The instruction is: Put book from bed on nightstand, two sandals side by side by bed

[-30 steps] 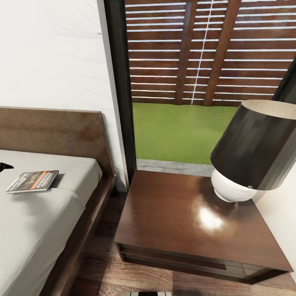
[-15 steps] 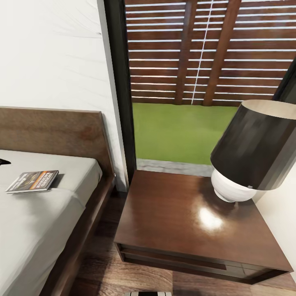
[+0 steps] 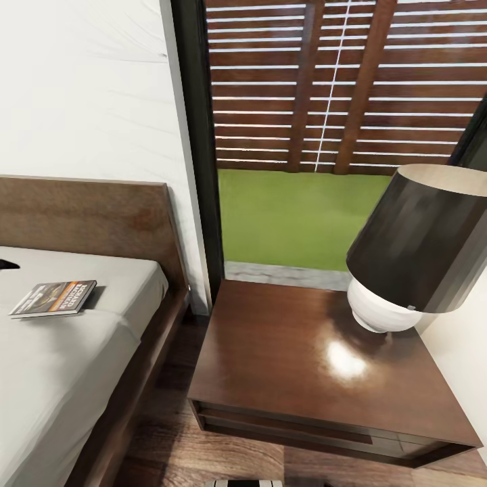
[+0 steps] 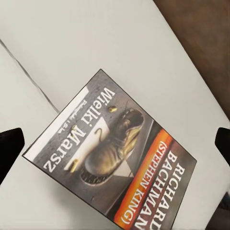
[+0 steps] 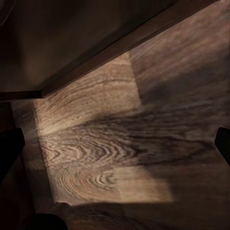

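Book [image 3: 54, 297] lies flat on the bed [image 3: 81, 352], on the mattress near its right edge, short of the headboard [image 3: 88, 216]. Cover up: grey with an orange band. Nightstand [image 3: 304, 352] stands just right of the bed; a lamp [image 3: 412, 250] takes its far right corner, the near and left part of the top is bare.

Left end effector [image 4: 115, 143] hangs above the book, open: in the left wrist view one dark fingertip [image 4: 9, 148] sits off each side of the cover, apart from it. In the head view a dark tip [image 3: 5, 265] pokes in at the left edge, just beyond the book.

Right end effector [image 5: 115, 148] also spread wide, holding nothing, over wood-plank floor [image 5: 96, 158] beside a dark furniture edge.

Step in hand, as I read it: pick up the book.
- The book is thin and lies flush on soft mattress. Press the fingers down into the bedding so they catch the edges, not the cover face.
- Fingers appear to straddle the book on a diagonal; squaring the wrist to the shorter span should help.
- Lift clear before swinging right.
- Set it on the bare near-left part of the nightstand, away from the lampshade.

Sandals not yet dealt with.
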